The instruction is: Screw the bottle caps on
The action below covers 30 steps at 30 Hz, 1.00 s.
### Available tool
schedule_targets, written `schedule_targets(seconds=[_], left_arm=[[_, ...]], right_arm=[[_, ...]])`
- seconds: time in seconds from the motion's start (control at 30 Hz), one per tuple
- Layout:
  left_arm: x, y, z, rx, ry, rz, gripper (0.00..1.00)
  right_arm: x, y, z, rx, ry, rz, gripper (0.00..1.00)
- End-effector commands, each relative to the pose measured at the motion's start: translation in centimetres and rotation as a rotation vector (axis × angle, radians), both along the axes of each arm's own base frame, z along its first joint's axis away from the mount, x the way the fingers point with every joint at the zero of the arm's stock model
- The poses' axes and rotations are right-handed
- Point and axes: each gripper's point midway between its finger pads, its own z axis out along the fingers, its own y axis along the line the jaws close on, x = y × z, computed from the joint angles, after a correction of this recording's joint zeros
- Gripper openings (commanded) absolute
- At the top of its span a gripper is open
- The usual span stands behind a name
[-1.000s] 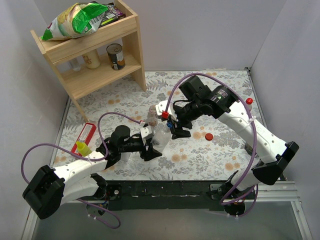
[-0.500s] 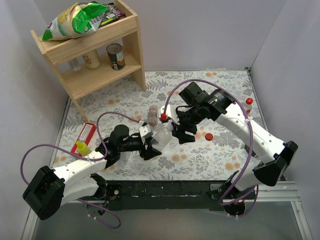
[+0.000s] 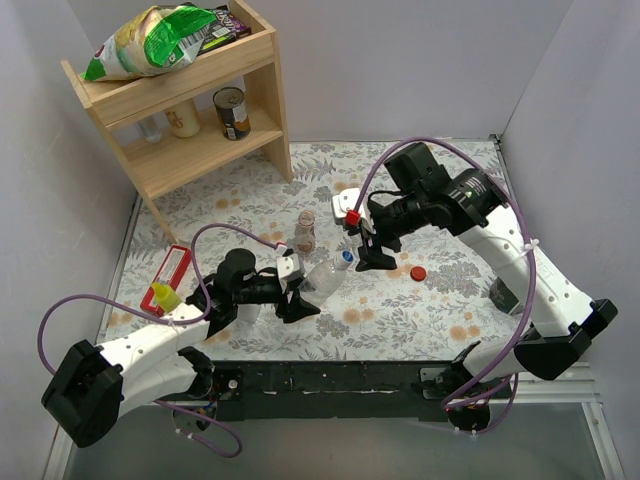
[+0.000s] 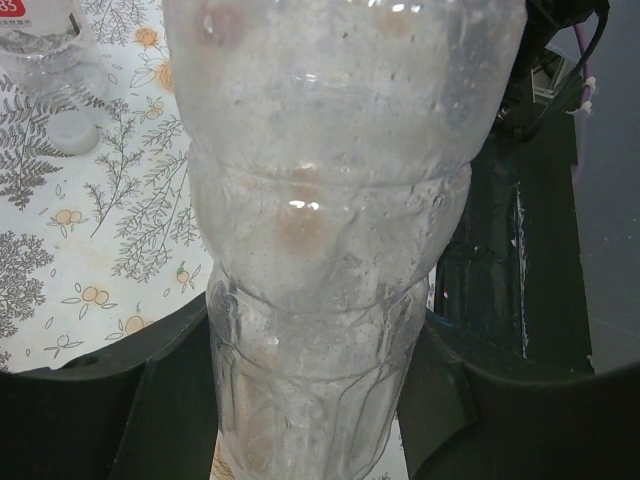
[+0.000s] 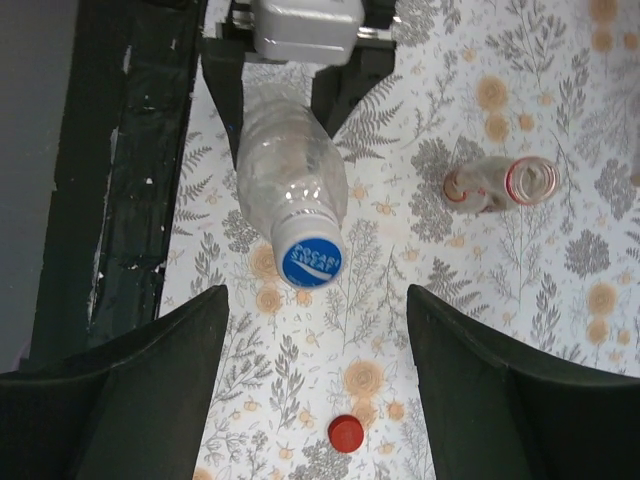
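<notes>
My left gripper (image 3: 298, 290) is shut on the body of a clear bottle (image 3: 324, 276) and holds it tilted, neck towards the right arm. A blue cap (image 3: 346, 257) sits on its neck. In the left wrist view the bottle (image 4: 320, 250) fills the space between the fingers (image 4: 90, 410). My right gripper (image 3: 368, 248) is open and empty, just beyond the blue cap (image 5: 308, 258). A loose red cap (image 3: 418, 272) lies on the mat and also shows in the right wrist view (image 5: 346, 432). An uncapped labelled bottle (image 3: 305, 232) stands behind, and its open neck shows in the right wrist view (image 5: 530, 180).
A wooden shelf (image 3: 190, 130) stands at the back left with a can (image 3: 232, 112) and a snack bag (image 3: 160, 40). A yellow bottle (image 3: 165, 297) and a red box (image 3: 172, 268) lie at the left edge. The black table edge (image 5: 110, 200) runs along the front.
My right gripper has let go at the bottle's neck and drawn back up and to the right, now open. The blue cap stays on the bottle. The left arm barely moved.
</notes>
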Motion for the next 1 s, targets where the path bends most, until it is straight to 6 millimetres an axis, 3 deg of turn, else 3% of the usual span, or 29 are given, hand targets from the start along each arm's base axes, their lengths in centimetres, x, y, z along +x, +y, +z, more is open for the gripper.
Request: schedule_targets(seconds=[0.0,0.23,0.4,0.6,0.67,0.73,0.9,0.97], left_arm=[[0.3,-0.6,2.5,-0.034,-0.055,-0.039,0.0],[0.3,-0.7,3.0,-0.044,-0.057,-0.035,0.0],[0.6,-0.7,3.3,-0.069,0.025,0.014,0.0],[0.8,-0.8,3.7,-0.1,0.054,0.029,0.0],[1.0,-0.8,3.9,-0.108,0.057,0.038,0.0],[1.2,-0.8,4.1,-0.117,0.053,0.043,0.0],[1.5,-0.7,4.2,-0.126,0.065,0.059,0.0],[1.0,-0.7,4.0,-0.115,0.055,0.031,0.0]], right_arm=[[-1.9,2.5,1.3,0.087,0.007,0.154,0.79],[-2.7,2.8,-1.0,0.028,0.006,0.188,0.78],[-2.1,2.5,-0.9,0.022,-0.027,0.151,0.78],[-0.9,1.4,-2.7,-0.048,-0.036,0.037,0.79],[-0.8,1.0,-3.2,-0.076,-0.016,0.007,0.8],[-0.9,0.7,-3.7,-0.098,0.001,-0.012,0.89],[-1.1,-0.3,-4.3,-0.144,0.034,-0.065,0.91],[0.1,-0.8,-3.9,-0.158,-0.005,-0.133,0.91]])
